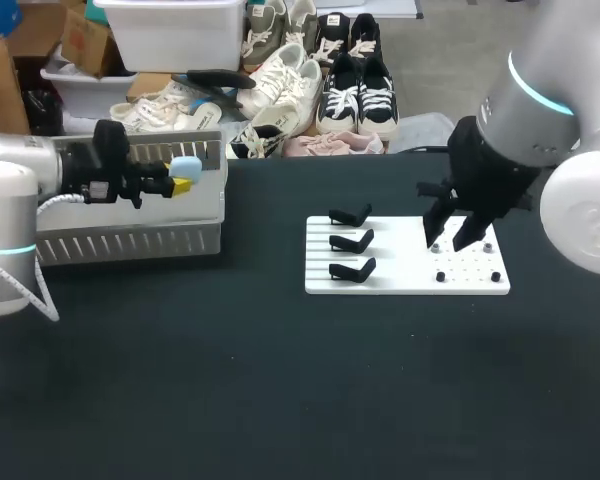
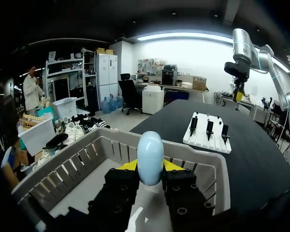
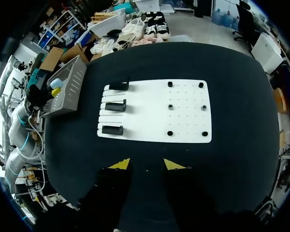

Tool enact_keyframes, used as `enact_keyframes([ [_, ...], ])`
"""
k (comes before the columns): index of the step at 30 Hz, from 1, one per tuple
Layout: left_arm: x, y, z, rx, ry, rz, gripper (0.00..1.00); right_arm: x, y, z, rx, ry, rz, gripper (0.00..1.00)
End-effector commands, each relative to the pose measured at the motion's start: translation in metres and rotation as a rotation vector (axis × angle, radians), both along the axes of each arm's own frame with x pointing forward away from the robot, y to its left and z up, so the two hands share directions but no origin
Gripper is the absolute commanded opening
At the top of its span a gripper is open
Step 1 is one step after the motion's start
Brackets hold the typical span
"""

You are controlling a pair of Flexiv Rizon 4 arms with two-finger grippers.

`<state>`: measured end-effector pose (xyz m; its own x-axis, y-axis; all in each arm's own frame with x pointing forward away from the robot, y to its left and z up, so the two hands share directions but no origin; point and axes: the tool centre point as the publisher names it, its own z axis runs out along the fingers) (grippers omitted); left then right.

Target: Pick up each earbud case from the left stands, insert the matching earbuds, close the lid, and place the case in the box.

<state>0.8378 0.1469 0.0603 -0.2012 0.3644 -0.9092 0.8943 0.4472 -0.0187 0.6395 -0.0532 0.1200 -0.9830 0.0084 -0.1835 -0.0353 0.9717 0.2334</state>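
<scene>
Head view: on the dark worktop (image 1: 280, 380) lies the white board (image 1: 410, 272), with three black stands (image 1: 351, 241) on its left part and small black pegs (image 1: 440, 276) on its right. The right pincer (image 1: 454, 228) hangs over the board's right part, fingers spread, gripping nothing. Well left of the board, the left pincer (image 1: 180, 177) is clamped on the pale blue earbud case (image 1: 187, 165), above the grey slotted box (image 1: 130, 238).

Left wrist view: the left pincer (image 2: 150, 168) grips the earbud case (image 2: 150, 155) upright between its yellow tips, over the inside of the box (image 2: 111, 141). The board (image 2: 208, 137) lies beyond the box's far wall.

Right wrist view: the right pincer (image 3: 146, 165) is spread and empty, with the board (image 3: 183, 121) ahead of it. Past the board's stand side sits the box (image 3: 70, 89), the case (image 3: 56, 83) at it.
</scene>
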Motion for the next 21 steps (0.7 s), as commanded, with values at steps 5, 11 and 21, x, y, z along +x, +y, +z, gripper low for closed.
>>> enact_keyframes([
  [5, -0.014, 0.002, 0.001, -0.007, 0.013, 0.021, 1.0, -0.001, 0.001, -0.001, 0.002, -0.006, 0.003, 0.38],
  [11, -0.019, 0.003, 0.011, -0.007, 0.003, 0.032, 1.0, 0.001, 0.0, 0.003, -0.005, -0.016, 0.01, 0.37],
  [21, -0.033, -0.024, 0.043, -0.049, -0.022, -0.055, 1.0, 0.013, -0.008, 0.033, -0.035, -0.142, 0.054, 0.39],
])
